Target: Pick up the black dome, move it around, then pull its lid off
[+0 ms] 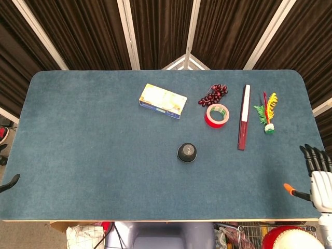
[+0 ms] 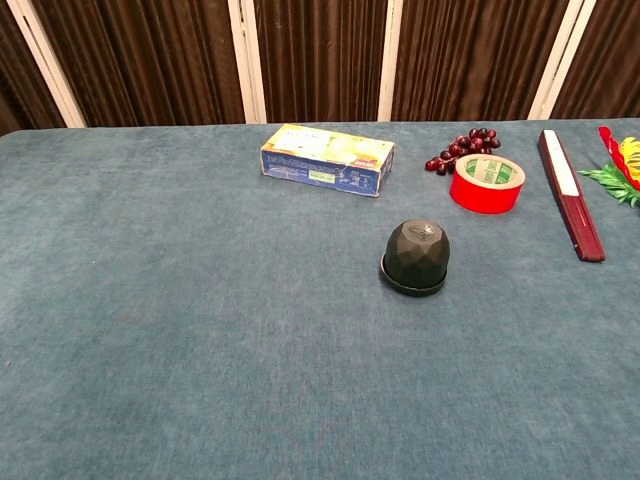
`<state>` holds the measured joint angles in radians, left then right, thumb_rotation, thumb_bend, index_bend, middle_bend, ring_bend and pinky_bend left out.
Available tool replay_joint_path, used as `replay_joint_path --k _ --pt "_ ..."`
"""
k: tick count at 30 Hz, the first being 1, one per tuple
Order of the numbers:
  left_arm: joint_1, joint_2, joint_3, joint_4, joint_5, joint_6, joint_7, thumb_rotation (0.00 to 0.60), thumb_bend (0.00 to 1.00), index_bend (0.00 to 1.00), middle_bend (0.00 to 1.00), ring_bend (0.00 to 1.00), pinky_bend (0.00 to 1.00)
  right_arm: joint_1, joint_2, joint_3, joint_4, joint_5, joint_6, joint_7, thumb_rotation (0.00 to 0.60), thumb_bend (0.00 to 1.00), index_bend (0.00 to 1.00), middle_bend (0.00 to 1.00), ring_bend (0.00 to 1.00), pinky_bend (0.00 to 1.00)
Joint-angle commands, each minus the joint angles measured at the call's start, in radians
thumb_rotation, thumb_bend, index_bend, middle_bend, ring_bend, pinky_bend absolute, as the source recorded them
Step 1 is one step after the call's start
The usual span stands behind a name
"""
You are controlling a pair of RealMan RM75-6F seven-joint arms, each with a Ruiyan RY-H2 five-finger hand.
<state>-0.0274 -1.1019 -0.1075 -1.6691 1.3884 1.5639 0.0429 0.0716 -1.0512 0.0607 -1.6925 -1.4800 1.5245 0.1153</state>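
The black dome (image 1: 187, 152) stands upright near the middle of the blue table (image 1: 88, 150), its lid seated on the base. The chest view shows its faceted top and flat rim (image 2: 416, 257). My right hand (image 1: 317, 175) hovers at the table's right front corner, far right of the dome, fingers spread and straight, orange-tipped thumb out to the side, holding nothing. Only a dark tip of my left hand (image 1: 10, 182) shows at the left edge, far from the dome. Neither hand appears in the chest view.
Behind the dome lie a yellow and blue box (image 1: 163, 101), dark red grapes (image 1: 213, 94) and a red tape roll (image 1: 217, 115). Further right are a long maroon and white stick (image 1: 243, 118) and a feathered shuttlecock (image 1: 266, 114).
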Motion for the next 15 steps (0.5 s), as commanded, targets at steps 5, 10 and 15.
replay_joint_path --k 5,10,15 --pt "-0.004 0.004 -0.003 -0.002 -0.004 -0.011 -0.003 0.600 0.31 0.17 0.00 0.00 0.09 0.133 0.000 0.040 -0.076 -0.002 -0.196 0.125 0.600 0.12 0.07 0.08 0.00 0.00" --pt "-0.008 0.004 -0.005 -0.002 -0.018 -0.024 0.009 0.600 0.31 0.17 0.00 0.00 0.09 0.227 -0.041 0.089 -0.106 0.060 -0.317 0.124 0.600 0.12 0.07 0.09 0.00 0.00" --pt "-0.008 0.006 -0.008 -0.002 -0.024 -0.024 0.009 0.600 0.31 0.17 0.00 0.00 0.09 0.291 -0.109 0.110 -0.074 0.135 -0.412 0.114 0.600 0.12 0.07 0.09 0.00 0.00"
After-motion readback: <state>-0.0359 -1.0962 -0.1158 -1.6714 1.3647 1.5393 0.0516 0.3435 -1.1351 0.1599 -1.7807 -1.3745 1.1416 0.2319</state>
